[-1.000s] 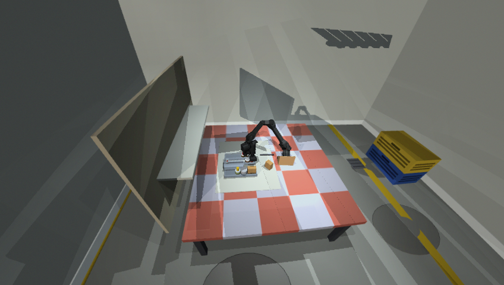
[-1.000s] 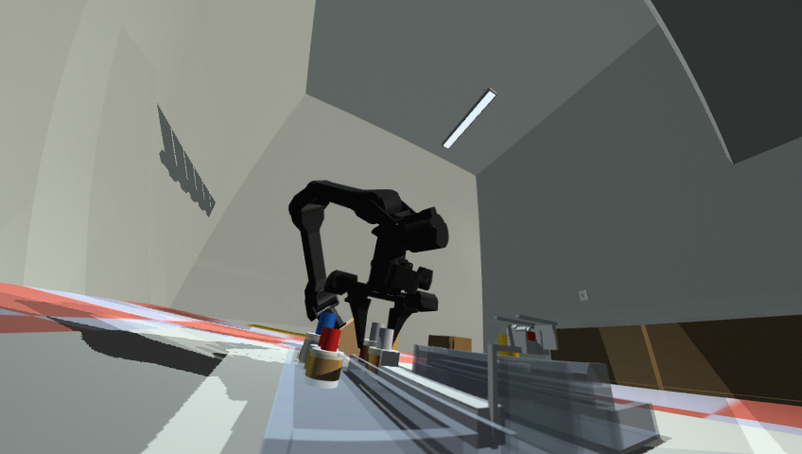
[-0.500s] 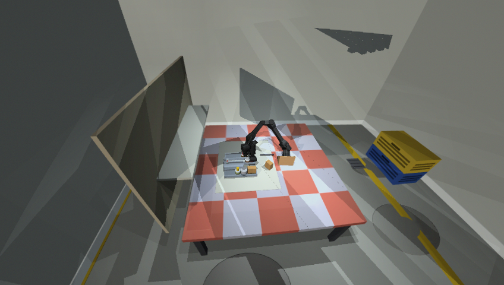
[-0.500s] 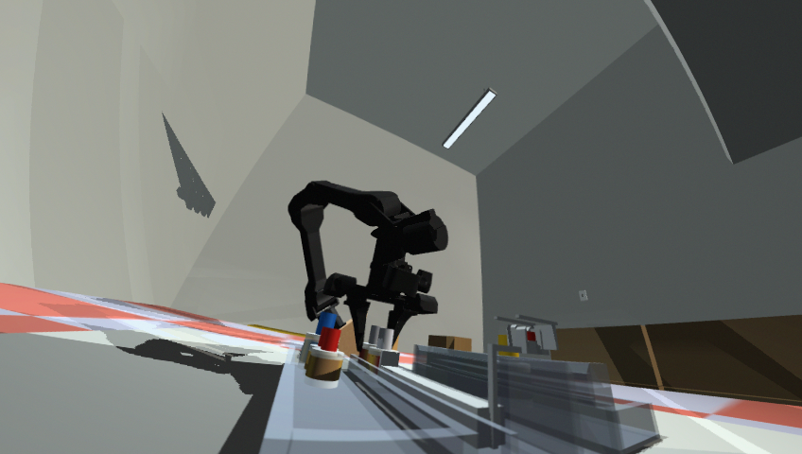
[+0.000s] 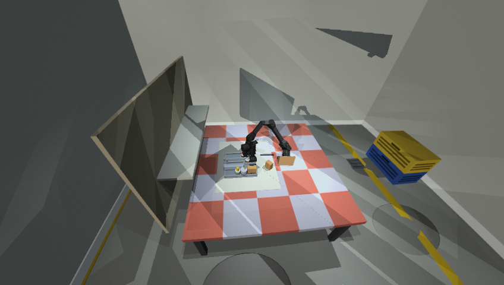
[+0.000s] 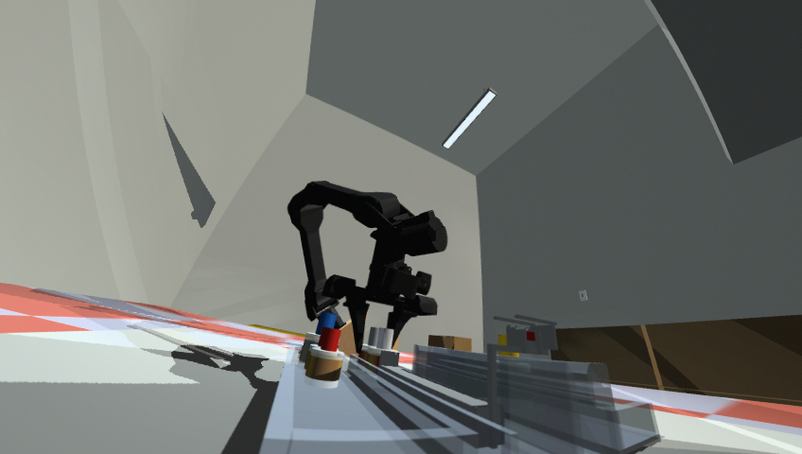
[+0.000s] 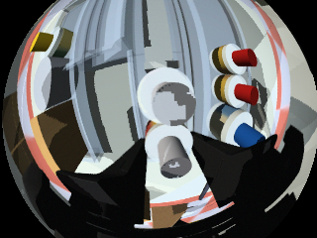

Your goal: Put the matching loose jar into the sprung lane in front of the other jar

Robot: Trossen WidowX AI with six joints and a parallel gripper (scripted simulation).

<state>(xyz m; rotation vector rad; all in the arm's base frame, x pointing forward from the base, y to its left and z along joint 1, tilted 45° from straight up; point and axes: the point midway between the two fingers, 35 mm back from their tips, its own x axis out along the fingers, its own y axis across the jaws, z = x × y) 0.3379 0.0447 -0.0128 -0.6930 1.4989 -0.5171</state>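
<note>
The black arm (image 6: 315, 247) arched over, its end effector (image 6: 377, 328) pointing down, clamped on an upright grey-capped white jar (image 7: 173, 154).

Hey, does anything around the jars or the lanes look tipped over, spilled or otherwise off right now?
Nothing stands out. The gripper is shut on a grey-capped jar, upright behind its twin. The two red-capped jars and the blue-capped jar stand upright alongside.

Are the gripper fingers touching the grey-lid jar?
Touching. In the wrist view the gripper is shut on the grey-lid jar, with dark fingers pressed against both of its sides.
</note>
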